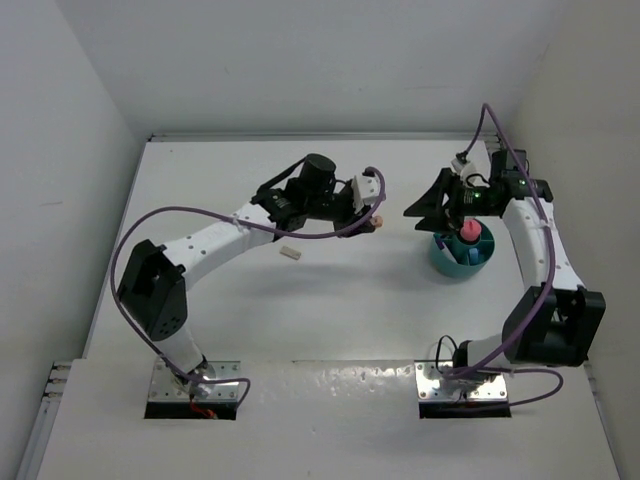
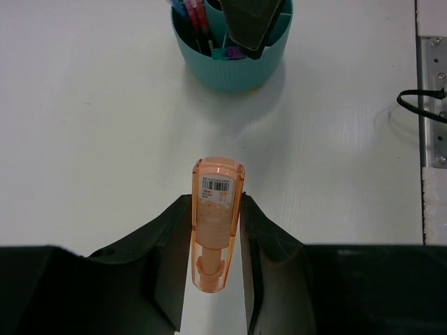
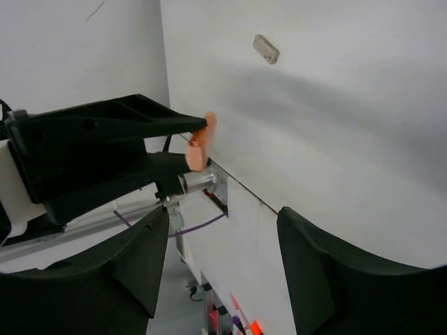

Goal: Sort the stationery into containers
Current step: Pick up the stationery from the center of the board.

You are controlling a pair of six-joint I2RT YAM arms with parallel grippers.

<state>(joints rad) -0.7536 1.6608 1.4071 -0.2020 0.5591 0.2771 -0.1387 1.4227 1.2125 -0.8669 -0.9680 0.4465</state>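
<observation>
My left gripper is shut on a short orange stick, held above the table and pointing towards the teal organiser cup. In the right wrist view the orange stick shows between the left fingers. The cup holds a fat pink marker and thin pens. My right gripper is open and empty, hovering over the cup's left side. A small beige eraser lies on the table left of centre.
White walls close the table at the back and both sides. The arm bases sit on metal plates at the near edge. A purple cable hangs along the left arm.
</observation>
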